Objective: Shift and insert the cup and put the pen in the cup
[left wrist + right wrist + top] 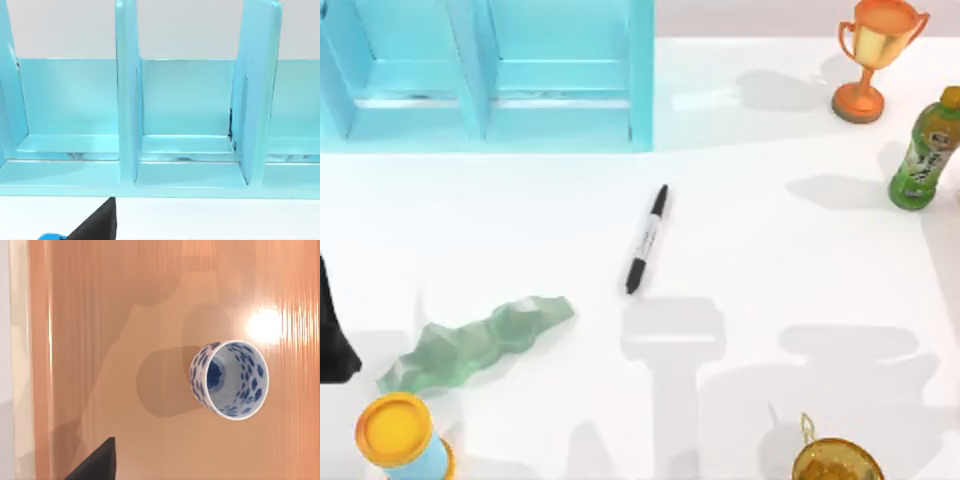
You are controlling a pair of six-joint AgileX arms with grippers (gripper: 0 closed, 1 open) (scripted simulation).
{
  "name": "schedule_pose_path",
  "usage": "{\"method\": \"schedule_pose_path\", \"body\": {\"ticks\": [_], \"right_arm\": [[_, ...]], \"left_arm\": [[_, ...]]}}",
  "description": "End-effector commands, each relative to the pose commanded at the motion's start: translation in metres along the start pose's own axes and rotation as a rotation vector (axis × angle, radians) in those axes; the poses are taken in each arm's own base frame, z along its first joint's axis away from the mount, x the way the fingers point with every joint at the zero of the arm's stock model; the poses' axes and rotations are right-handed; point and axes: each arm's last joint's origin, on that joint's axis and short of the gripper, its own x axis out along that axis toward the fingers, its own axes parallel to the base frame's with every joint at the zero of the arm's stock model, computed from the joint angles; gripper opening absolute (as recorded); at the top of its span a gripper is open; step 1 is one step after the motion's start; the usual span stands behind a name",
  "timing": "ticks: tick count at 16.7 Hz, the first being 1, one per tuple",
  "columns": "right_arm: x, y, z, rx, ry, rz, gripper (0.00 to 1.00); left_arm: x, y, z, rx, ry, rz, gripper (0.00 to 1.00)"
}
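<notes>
The pen point(647, 239) is lying flat on the white table point(770, 260), near the middle and just in front of the blue shelf unit point(485, 75). Its cap is pointing toward the shelf and nothing is touching it.

The cup point(229, 379) is standing upright with its mouth facing up, on an orange wooden surface point(125, 315). The right wrist camera is looking straight down into it. This placement is suiting a top-down approach, since the open rim is exposed and no object is crowding it.

The left wrist camera is facing the shelf compartments point(185, 105) head-on, which are standing open and unoccupied. The left arm point(332, 330) is showing as a dark shape at the table's left edge.

Whether either gripper's fingers are open or closed cannot be told.

Judgement: the task is at its start. The cup is not yet moved and the pen is not yet lifted.

Other items are standing apart from the pen: a trophy point(875, 55), a green bottle point(925, 150), a pale green rock-like piece point(475, 342), a blue cylinder with a yellow top point(400, 435) and a golden object point(835, 458).
</notes>
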Motion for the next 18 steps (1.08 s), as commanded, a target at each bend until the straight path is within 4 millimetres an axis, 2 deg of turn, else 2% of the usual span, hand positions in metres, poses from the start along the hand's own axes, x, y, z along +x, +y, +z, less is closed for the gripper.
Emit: {"method": "schedule_pose_path", "body": {"ticks": [4,8,15,18], "right_arm": [[0.037,-0.039,0.036,-0.005,0.245,0.081,1.0],[0.064,-0.063,0.05,-0.001,0.367,0.146,1.0],[0.068,-0.064,0.051,-0.003,0.382,0.155,1.0],[0.088,-0.062,0.044,0.001,0.389,0.159,1.0]], "left_arm": [[0.0,0.0,0.0,0.0,0.0,0.0,1.0],[0.0,0.0,0.0,0.0,0.0,0.0,1.0],[0.0,0.0,0.0,0.0,0.0,0.0,1.0],[0.0,0.0,0.0,0.0,0.0,0.0,1.0]]}}
